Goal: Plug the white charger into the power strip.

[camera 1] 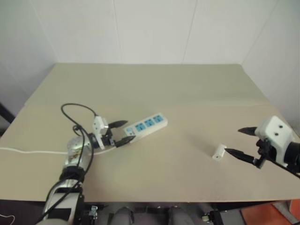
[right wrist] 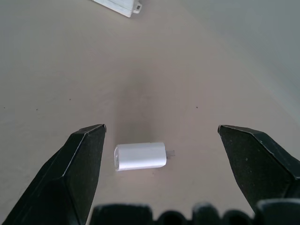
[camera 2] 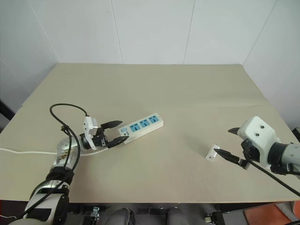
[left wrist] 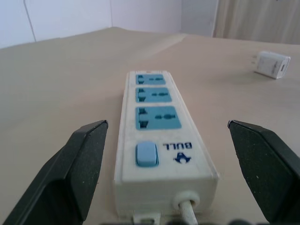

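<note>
Left claw point(camera 1: 120, 132) spread wide, released, its fingers flanking the cord end of the power strip point(camera 1: 146, 125), no contact visible. Strip lies flat on the table point(camera 1: 187, 93), left of centre, blue sockets up. White charger point(camera 1: 219, 152) lies on its side well to the right, beyond and below the released fingers of the right claw point(camera 1: 241, 142).

Four cameras: two up high on the head, one on each wrist.

The two head views look forward and down from far back, and both see the whole flat tan wooden table point(camera 1: 187, 93). The left wrist view sits low and very near the long white plastic power strip with blue socket faces point(left wrist: 159, 136). The right wrist view looks down from close above the small white rounded plastic charger point(right wrist: 140, 156), which the left wrist view shares point(left wrist: 272, 64).
</note>
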